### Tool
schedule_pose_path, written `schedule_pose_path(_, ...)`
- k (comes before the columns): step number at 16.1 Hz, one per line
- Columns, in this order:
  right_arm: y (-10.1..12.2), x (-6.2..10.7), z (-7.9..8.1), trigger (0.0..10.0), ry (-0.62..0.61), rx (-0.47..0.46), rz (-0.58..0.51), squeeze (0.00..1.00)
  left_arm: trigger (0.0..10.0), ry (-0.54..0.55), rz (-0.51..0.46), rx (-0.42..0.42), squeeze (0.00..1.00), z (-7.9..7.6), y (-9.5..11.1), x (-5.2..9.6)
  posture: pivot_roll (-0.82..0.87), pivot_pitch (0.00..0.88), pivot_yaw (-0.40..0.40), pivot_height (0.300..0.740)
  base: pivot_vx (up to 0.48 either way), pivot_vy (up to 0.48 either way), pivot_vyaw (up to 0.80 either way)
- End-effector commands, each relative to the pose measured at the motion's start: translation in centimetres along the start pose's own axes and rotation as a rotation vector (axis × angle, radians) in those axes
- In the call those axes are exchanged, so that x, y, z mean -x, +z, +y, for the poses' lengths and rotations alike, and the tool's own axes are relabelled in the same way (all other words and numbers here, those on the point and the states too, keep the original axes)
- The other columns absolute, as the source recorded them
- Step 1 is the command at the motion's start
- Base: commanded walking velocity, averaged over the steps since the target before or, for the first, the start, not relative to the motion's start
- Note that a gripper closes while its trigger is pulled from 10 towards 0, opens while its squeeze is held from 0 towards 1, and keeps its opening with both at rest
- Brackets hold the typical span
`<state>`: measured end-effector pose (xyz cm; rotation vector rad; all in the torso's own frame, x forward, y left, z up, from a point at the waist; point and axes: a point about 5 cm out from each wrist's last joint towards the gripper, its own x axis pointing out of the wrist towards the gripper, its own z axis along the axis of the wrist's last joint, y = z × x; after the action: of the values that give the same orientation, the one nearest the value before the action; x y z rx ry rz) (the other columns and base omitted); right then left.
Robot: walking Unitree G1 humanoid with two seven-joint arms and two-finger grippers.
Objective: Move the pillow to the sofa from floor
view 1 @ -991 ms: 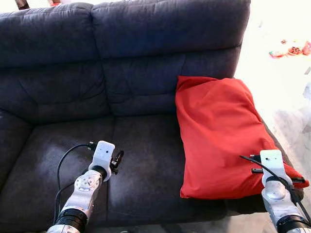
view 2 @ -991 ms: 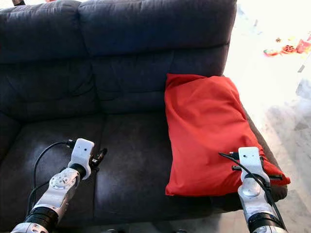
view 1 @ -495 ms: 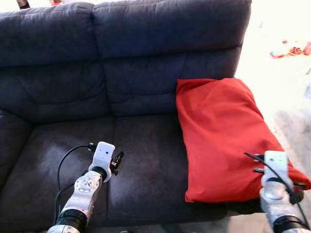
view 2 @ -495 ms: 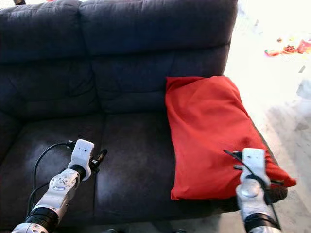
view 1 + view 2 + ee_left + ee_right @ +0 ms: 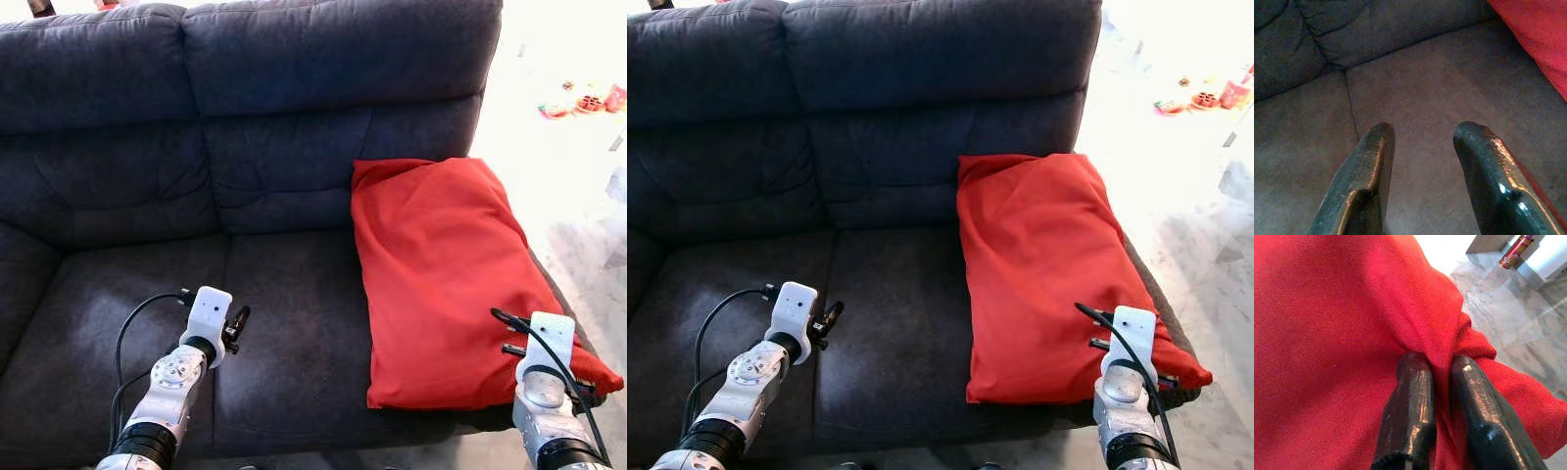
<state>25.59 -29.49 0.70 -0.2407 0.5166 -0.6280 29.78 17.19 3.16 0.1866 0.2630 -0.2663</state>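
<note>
red pillow (image 5: 446,274) lies on the sofa (image 5: 245,196) seat at right of frame, its lower right corner overhanging the edge. right gripper (image 5: 1440,382) pinches a fabric fold there; pulling back unreleased could drag it off. left gripper (image 5: 1422,142) hovers open over the seat (idle).

— What carries everything here?

— A dark grey sofa (image 5: 284,323) with two seat cushions and a tufted back (the fabric looks like suede).

— And on it?

— A red pillow (image 5: 446,274), lying on the right seat cushion, its far end leaning against the backrest and its near corner hanging past the front edge.

— Beyond the sofa?

— Pale marbled floor (image 5: 558,166) to the right.
</note>
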Motion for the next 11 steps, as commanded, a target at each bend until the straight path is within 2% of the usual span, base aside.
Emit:
schedule_pose_path(1,0.1,0.1,0.4,10.0,0.008,-0.018,-0.003,1.0,10.0,0.003,0.029,-0.005,0.0,0.2,-0.7,0.3,0.05,0.078,0.018,0.74,0.0,0.0,0.0)
schedule_pose_path(4,1.2,-0.1,-0.5,10.0,-0.087,-0.007,-0.068,1.0,10.0,-0.001,0.028,-0.004,0.0,0.1,-0.7,0.3,0.05,0.074,0.017,0.74,0.0,0.0,0.0)
schedule_pose_path(11,1.4,0.0,-0.4,10.0,-0.09,-0.012,-0.086,1.0,10.0,-0.006,0.028,-0.002,0.0,0.1,-0.7,0.2,0.04,0.066,0.017,0.74,0.0,0.0,0.0)
